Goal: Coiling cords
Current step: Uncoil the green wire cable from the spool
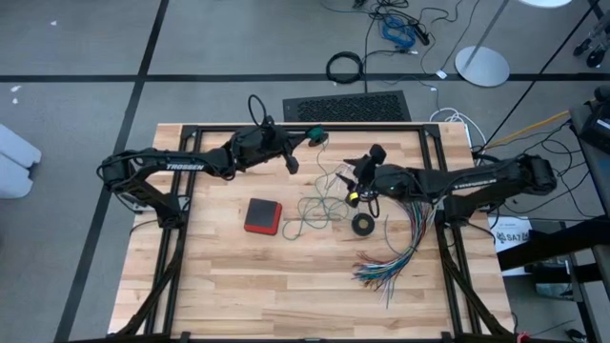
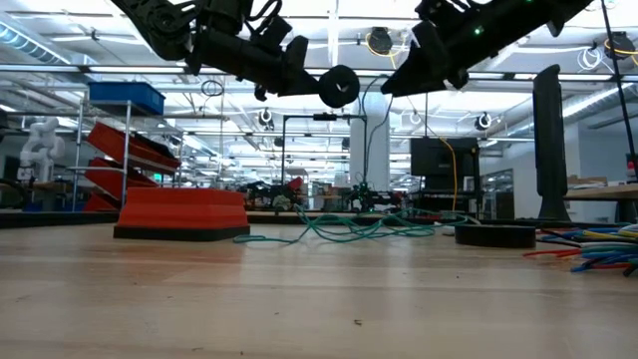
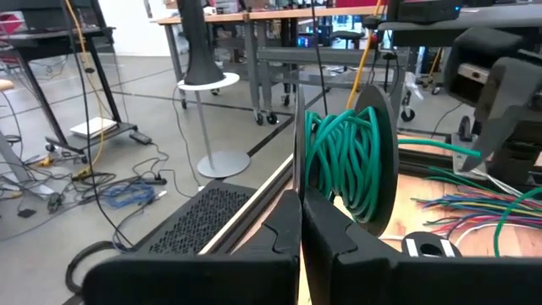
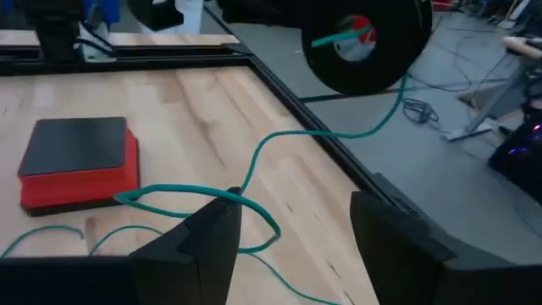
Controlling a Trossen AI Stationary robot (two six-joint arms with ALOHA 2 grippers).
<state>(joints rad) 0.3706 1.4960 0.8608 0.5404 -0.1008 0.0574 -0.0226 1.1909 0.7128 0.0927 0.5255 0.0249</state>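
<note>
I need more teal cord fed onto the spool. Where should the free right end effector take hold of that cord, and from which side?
Take the raised bend of the teal cord lying just ahead of the open right end effector, coming in nearly level from the right with a finger on either side. That stretch arches off the table and leads to the spool held by the shut left end effector.

White lettering "TROSSEN" runs along the left arm (image 1: 181,166) in the high view. Similar white lettering marks the right arm (image 1: 474,178), too small to read. A white label (image 1: 512,232) beside the table is illegible.
</note>
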